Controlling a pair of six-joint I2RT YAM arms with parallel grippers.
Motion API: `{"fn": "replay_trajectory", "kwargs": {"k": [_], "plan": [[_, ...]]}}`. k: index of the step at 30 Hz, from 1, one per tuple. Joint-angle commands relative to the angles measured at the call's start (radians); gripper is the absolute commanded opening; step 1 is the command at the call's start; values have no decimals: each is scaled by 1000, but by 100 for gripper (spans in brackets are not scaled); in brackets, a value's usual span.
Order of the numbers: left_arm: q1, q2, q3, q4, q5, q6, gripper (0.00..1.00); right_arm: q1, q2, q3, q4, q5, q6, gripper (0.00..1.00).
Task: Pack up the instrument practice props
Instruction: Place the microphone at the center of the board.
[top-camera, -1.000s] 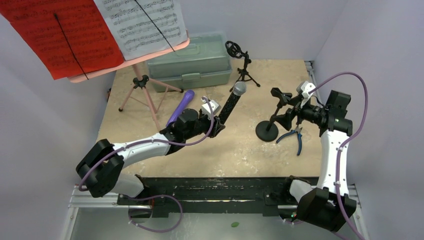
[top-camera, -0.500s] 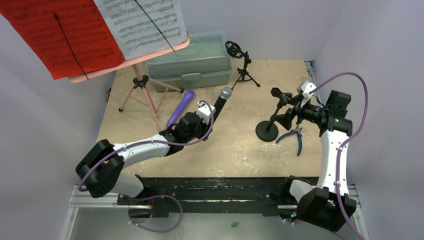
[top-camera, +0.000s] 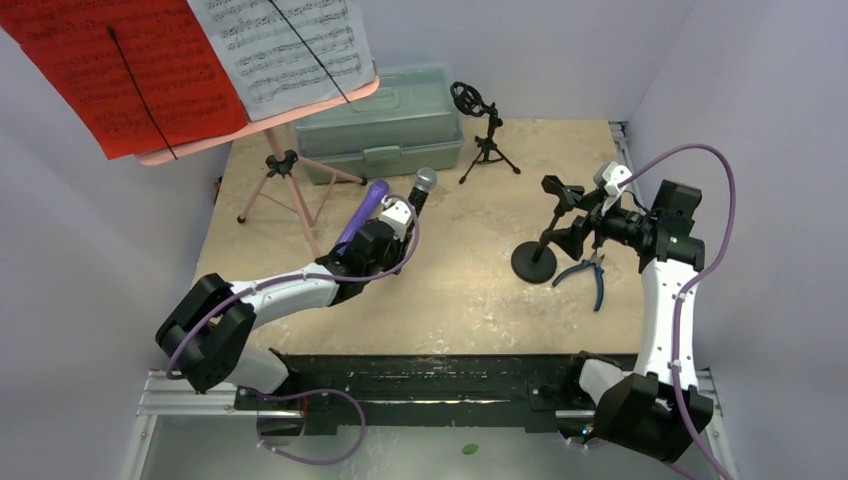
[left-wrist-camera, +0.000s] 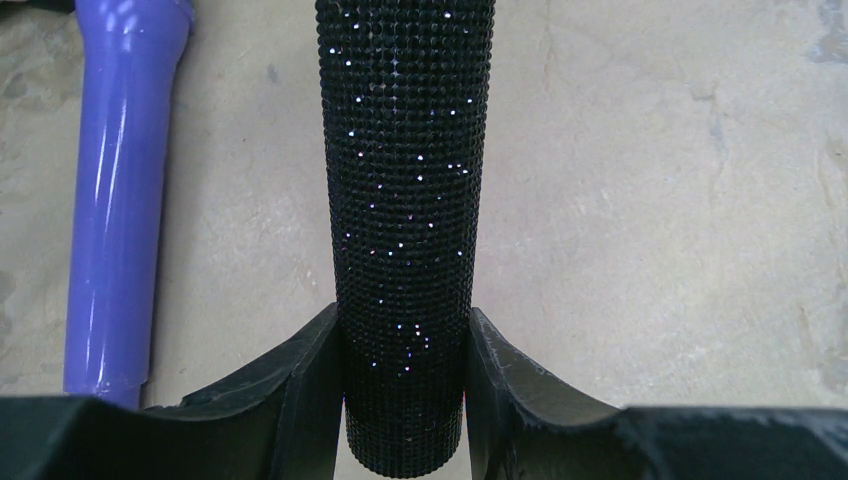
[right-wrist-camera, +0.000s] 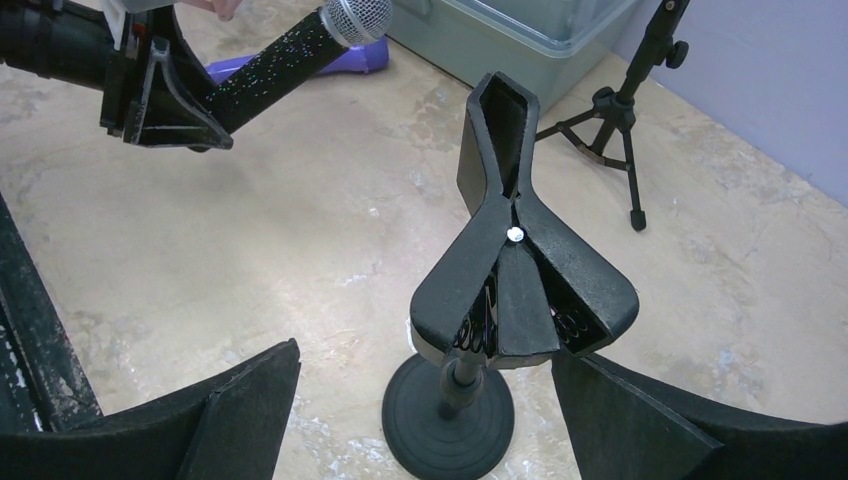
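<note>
Holding the black microphone (left-wrist-camera: 405, 200) by its lower handle, the left hand (left-wrist-camera: 405, 390) pinches it between both fingers, with the butt end poking out just behind them. The silver head points away toward the grey-green case (top-camera: 385, 125), and the microphone looks lifted clear of the table (top-camera: 470, 290). The purple microphone (left-wrist-camera: 115, 200) lies flat on the table just to its left, roughly parallel to it.

The right hand (right-wrist-camera: 440, 400) is spread wide and holds nothing. It hovers over the clip stand (right-wrist-camera: 515, 270), whose round base sits on the table near the blue-handled pliers (top-camera: 592, 275). The small tripod mount (top-camera: 485, 130) stands beside the case. The pink music stand (top-camera: 285, 180) is upright at the far left with its red and white sheet-music pages (top-camera: 120, 70) on the tray.

The step in hand seems to be gathering the black microphone, either toward the case or next to the purple one. The case lid appears to be down, so packing inside would first call for opening it. Otherwise the next move calls for lowering the microphone gently and keeping its head off the purple one before the fingers let go. The other props look not yet packed.
</note>
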Motion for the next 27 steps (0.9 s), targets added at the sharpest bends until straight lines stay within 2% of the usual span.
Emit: {"fn": "replay_trajectory", "kwargs": {"k": [1,27], "plan": [[28,13,37,24,-47,-14,0,-3,5,1,3,-13,-1,99],[82,127,121,9,-170,-20,0,-2,21,1,-3,-12,-4,99]]}}
